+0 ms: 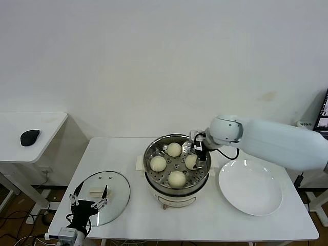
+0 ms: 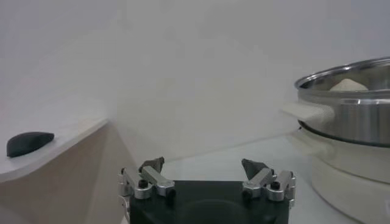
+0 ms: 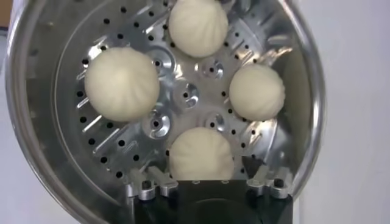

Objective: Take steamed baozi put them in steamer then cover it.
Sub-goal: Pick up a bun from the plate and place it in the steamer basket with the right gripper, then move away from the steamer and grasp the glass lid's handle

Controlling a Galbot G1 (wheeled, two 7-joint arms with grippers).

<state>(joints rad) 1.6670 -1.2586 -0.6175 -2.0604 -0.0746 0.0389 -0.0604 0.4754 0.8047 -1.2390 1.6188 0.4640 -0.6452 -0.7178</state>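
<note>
Right hand [image 1: 200,149] sits at centre-right of the head view, over the right rim of the steamer [image 1: 177,149]. Its fingers [image 3: 143,185] stand apart and hold nothing, straddling the nearest bun without touching it in the wrist view.

All four steamed baozi [image 1: 174,149] lie on the perforated tray inside the steamer, spaced in a ring and not touching one another: one at the back, one left [image 1: 158,163], one front [image 1: 177,178], one right [image 1: 191,161], just under the right hand.

Steamer stands at centre of the white bench [image 1: 133,154], uncovered.

Left hand [image 1: 88,199] is at lower left of the head view, fingers apart, empty, above the near edge of the cover [image 1: 100,198]. The cover lies flat on the bench, well left of the steamer, handle up.

White plate [image 1: 250,187] rests on the bench just right of the steamer, nothing on it.

Second white bench [image 1: 31,120] at far left carries a black mouse [image 1: 29,136].
</note>
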